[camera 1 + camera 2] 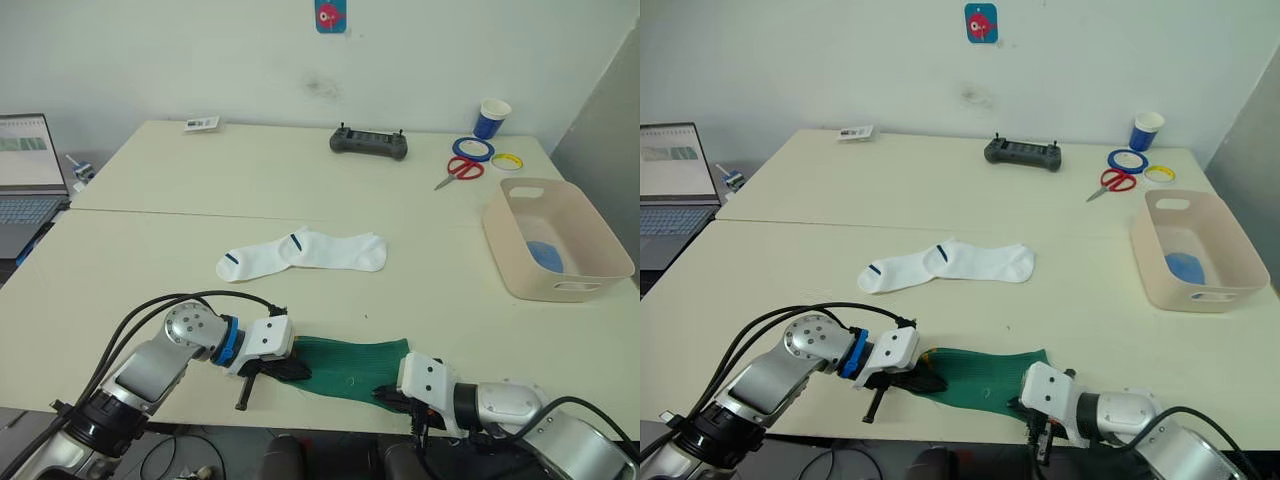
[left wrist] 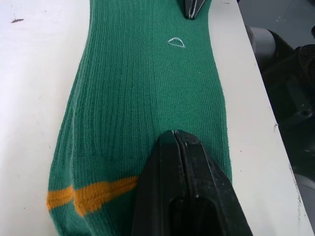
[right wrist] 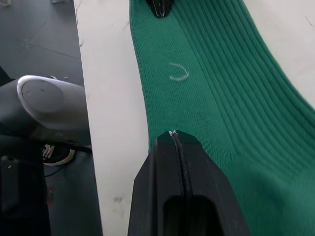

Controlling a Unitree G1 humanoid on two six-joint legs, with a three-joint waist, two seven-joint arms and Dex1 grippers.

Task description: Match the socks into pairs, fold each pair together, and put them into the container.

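Green socks (image 1: 350,370) stretched flat at table (image 1: 300,200) edge, left claw (image 1: 268,371) and right claw (image 1: 392,396) each pinched shut on an end, ends hidden.

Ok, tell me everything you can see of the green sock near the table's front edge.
The green sock is dark green ribbed knit with an orange stripe near one end and a small pale loop of thread on top. It lies flat along the table edge. The left end effector and right end effector are each shut on one end.

My dark green ribbed-knit cloth sock (image 2: 147,88) looks soft and matt, its orange band (image 2: 88,194) woven in; the smooth cream desk (image 1: 300,200) and beige-pink plastic bin (image 1: 590,235) show a slight sheen.
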